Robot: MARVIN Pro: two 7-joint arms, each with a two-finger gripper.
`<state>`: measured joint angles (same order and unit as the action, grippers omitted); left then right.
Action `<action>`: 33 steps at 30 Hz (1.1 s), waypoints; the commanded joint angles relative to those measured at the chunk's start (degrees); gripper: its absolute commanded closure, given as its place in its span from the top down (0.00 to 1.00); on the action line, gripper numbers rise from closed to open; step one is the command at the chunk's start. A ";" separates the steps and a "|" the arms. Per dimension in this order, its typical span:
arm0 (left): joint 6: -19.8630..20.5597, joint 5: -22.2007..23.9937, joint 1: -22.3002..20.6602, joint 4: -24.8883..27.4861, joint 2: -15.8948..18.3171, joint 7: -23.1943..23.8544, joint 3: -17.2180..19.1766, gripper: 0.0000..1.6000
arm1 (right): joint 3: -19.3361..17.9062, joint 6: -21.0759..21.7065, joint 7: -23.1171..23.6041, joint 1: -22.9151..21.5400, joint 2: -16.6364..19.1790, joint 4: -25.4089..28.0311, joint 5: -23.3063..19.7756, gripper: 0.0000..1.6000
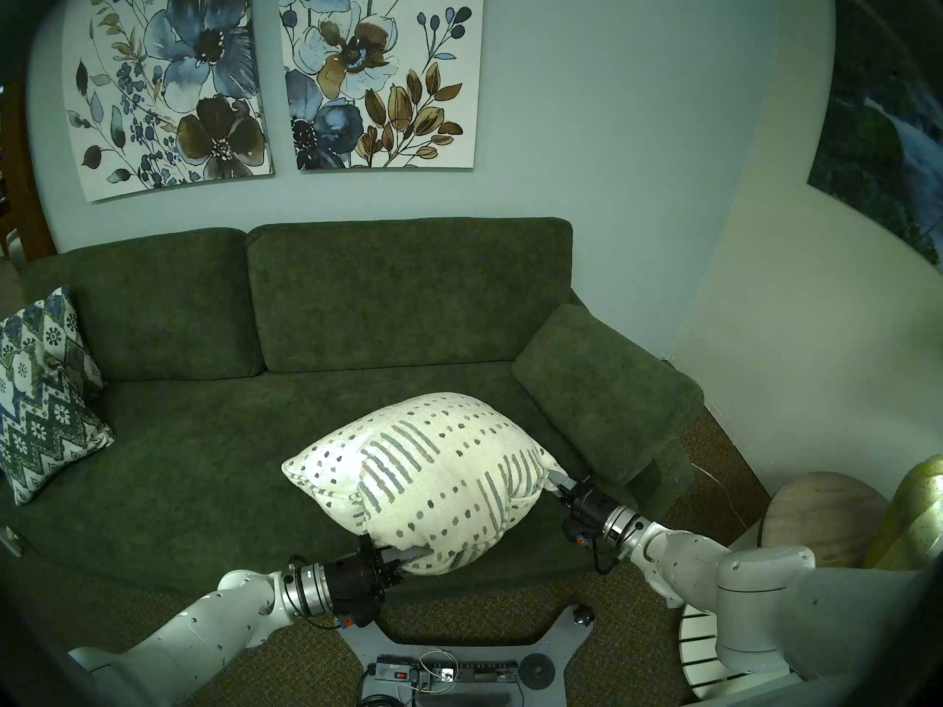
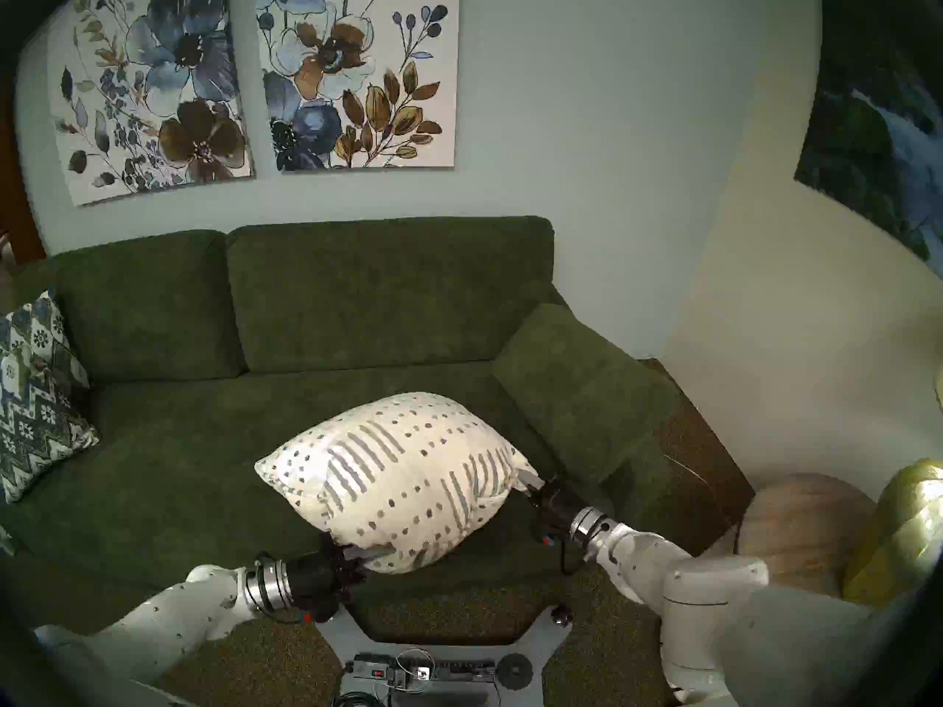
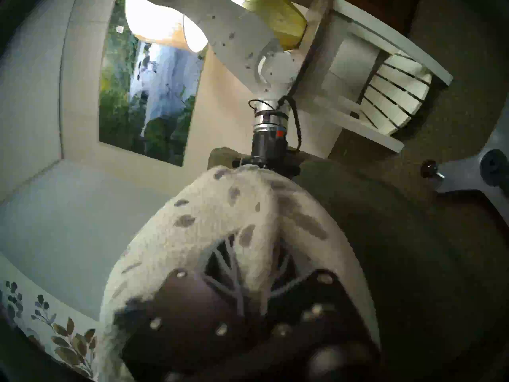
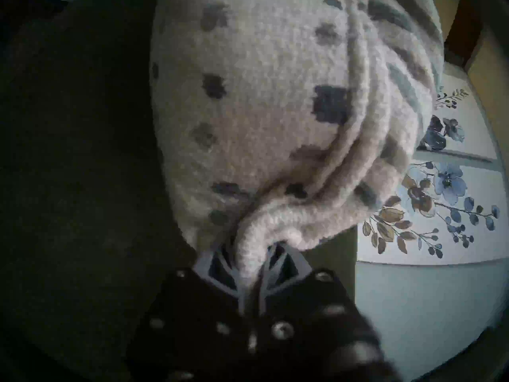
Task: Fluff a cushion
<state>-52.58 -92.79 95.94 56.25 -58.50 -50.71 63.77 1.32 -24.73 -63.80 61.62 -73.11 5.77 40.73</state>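
Observation:
The cream-white cushion [image 1: 433, 479] with grey-blue and olive dashes and stripes is held up over the front of the green sofa seat [image 1: 204, 466], puffed between both arms. My left gripper [image 1: 408, 555] is shut on its near lower corner. My right gripper [image 1: 557, 480] is shut on its right corner. It shows the same way in the head stereo right view [image 2: 403, 481]. In the left wrist view the fabric [image 3: 248, 235] is pinched between the fingers [image 3: 220, 265]. In the right wrist view a fold of the cushion [image 4: 256, 246] runs between the fingers [image 4: 286, 263].
A blue-green zigzag pillow [image 1: 41, 400] leans at the sofa's left end. The sofa's right armrest [image 1: 607, 389] is close to my right gripper. A white slatted stand [image 1: 699, 655], a round wooden object [image 1: 821, 517] and a yellow-green object [image 1: 913, 512] are at the right. The robot base [image 1: 459, 655] is below.

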 commanded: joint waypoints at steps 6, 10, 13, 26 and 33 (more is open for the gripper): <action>2.69 -0.81 -2.96 -8.22 2.67 2.09 3.49 0.00 | 1.24 0.22 1.70 1.45 -0.47 0.03 1.00 0.00; 2.81 -0.60 -4.05 -9.91 3.68 2.46 4.71 0.00 | 1.81 0.32 2.12 2.11 -0.69 0.02 1.52 0.00; 2.87 -0.34 -5.07 -10.93 4.41 2.65 5.76 0.00 | 2.22 0.34 2.31 2.64 -0.78 -0.03 1.87 0.00; 3.37 0.37 -9.71 -10.05 6.19 2.11 10.83 0.00 | 3.72 0.23 2.77 3.98 -2.30 0.35 3.24 0.00; 3.50 0.63 -12.82 -9.74 7.56 1.62 13.80 0.00 | 4.28 0.16 2.79 4.38 -3.18 0.70 3.67 0.00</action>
<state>-51.23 -94.44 89.18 45.68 -54.11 -47.79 72.28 5.46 -24.70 -61.57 66.05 -76.02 6.53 44.26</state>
